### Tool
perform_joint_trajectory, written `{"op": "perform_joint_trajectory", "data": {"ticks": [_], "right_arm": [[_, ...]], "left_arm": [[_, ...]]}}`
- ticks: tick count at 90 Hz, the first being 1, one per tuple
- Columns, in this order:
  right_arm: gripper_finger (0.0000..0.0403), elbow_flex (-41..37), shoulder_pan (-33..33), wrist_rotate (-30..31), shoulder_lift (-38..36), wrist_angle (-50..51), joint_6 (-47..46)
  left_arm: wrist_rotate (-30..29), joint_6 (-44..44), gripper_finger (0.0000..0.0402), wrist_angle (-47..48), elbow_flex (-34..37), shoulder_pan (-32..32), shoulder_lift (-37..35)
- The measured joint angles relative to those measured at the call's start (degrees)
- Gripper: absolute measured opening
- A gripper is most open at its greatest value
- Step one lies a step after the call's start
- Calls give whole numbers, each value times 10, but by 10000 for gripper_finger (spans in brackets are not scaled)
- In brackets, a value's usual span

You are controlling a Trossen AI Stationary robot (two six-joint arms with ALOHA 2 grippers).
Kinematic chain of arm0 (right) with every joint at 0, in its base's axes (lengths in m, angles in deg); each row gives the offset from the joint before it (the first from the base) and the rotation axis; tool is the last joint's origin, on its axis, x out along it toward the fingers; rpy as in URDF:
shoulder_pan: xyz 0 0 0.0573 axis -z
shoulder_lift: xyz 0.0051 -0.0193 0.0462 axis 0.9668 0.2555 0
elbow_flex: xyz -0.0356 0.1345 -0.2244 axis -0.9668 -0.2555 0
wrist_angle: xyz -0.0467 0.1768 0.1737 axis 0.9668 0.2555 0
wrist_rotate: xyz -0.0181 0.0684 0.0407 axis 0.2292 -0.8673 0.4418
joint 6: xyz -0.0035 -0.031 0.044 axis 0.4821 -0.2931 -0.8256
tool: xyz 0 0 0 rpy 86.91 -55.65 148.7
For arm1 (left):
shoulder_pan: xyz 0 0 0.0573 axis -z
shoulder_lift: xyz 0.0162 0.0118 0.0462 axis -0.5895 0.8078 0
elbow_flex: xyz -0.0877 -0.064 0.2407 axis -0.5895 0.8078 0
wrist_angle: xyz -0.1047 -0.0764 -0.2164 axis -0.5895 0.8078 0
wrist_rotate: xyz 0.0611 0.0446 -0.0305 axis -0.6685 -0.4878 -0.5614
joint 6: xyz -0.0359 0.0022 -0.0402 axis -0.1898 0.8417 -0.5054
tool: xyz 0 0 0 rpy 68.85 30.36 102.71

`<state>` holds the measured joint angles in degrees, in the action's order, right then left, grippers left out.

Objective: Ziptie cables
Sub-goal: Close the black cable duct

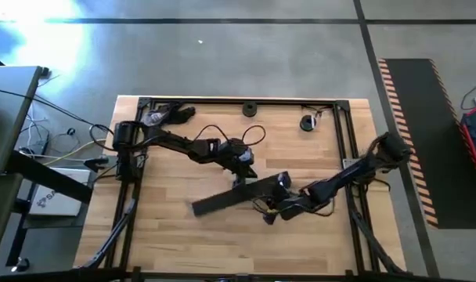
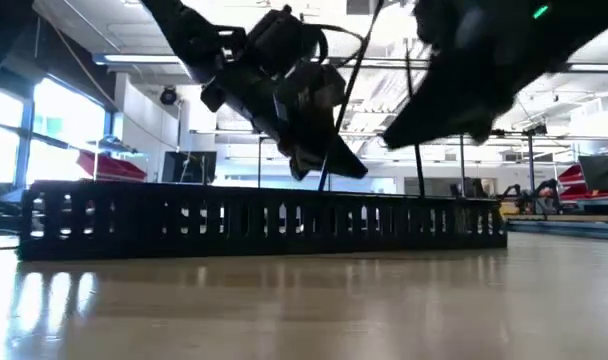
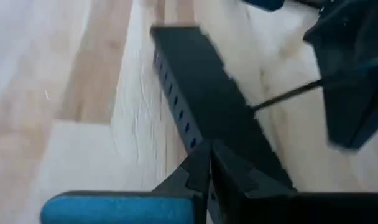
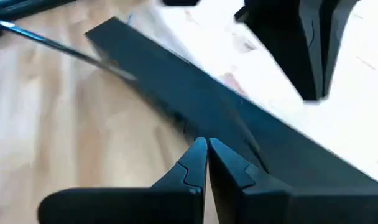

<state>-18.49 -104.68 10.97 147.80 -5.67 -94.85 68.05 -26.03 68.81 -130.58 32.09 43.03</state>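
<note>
Grey concrete floor point(image 1: 246, 55) all around, sunlight glaring at ten o'clock. Hazard-striped black mat point(image 1: 426, 133) at three o'clock. Bright windows point(image 2: 44, 125) at nine o'clock, ceiling light strips point(image 2: 149, 58) overhead.

Slotted black strip point(image 2: 264, 222) on wooden table point(image 2: 304, 310), two arms above

Long black slotted strip point(image 1: 234, 196) lies diagonal across table point(image 1: 175, 235) centre, only partly blocking passage btwn front and back halves. Left gripper point(image 1: 244, 166) and right gripper point(image 1: 279, 188) crowd its right end, approx touching it. Front-left wood is open; round black items point(image 1: 249, 109) sit near back rail.
</note>
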Motion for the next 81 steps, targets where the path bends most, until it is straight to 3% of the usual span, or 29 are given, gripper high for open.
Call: {"op": "perform_joint_trajectory", "data": {"ticks": [18, 27, 34, 51, 71, 81], "right_arm": [[70, -18, -8, -38, -154, 269, -103], [127, -82, 26, -82, -232, 302, -133], [170, -151, 72, -141, -288, 261, -149], [240, -305, 187, -271, -355, 36, -150], [249, -390, 280, -372, -354, -145, -151], [249, -395, 310, -419, -354, -175, -150]], "left_arm": [[-13, 20, 0, 5, 0, 30, -15], [-59, 32, 0, 18, 0, 48, -30], [-88, 37, 0, 34, 0, 64, -51], [-98, 9, 0, 108, -1, 100, -86], [-63, 12, 0, 132, 0, 168, -82], [-110, -9, 0, 115, 0, 198, -82]]}}
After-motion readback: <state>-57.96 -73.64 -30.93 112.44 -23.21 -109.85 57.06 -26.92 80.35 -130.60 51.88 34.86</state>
